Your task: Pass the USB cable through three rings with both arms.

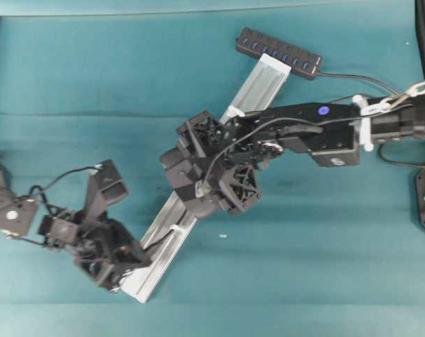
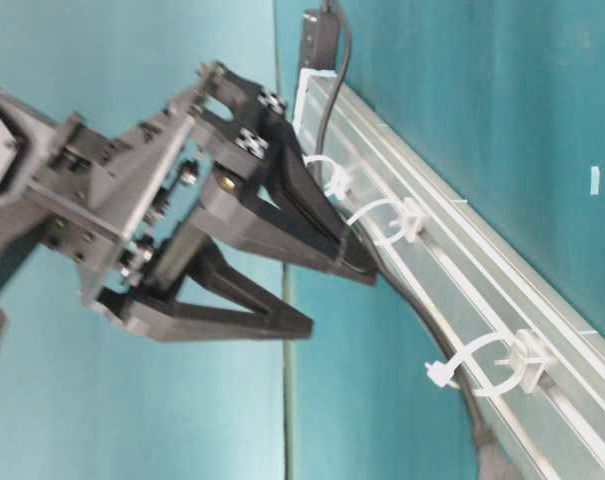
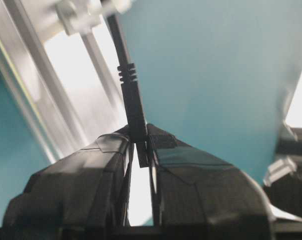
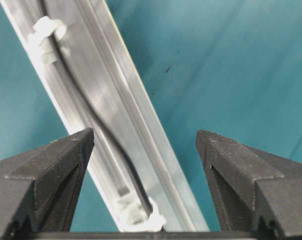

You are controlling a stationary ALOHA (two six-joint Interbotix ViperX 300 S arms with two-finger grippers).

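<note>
The left gripper has its jaws pinched tight on the plug end of the USB cable, which runs up from the jaws to a ring on the silver rail. The right gripper hangs over the rail with jaws spread wide and nothing between them; the cable lies below them, threaded through the rings on the silver rail

No word, number, brand or sign can be read in any of the four views. The black oblong hub with blue ports bears no marking that can be made out, and the black casing of the right arm shows only a small blue dot and a pale patch too blurred to read.
</note>
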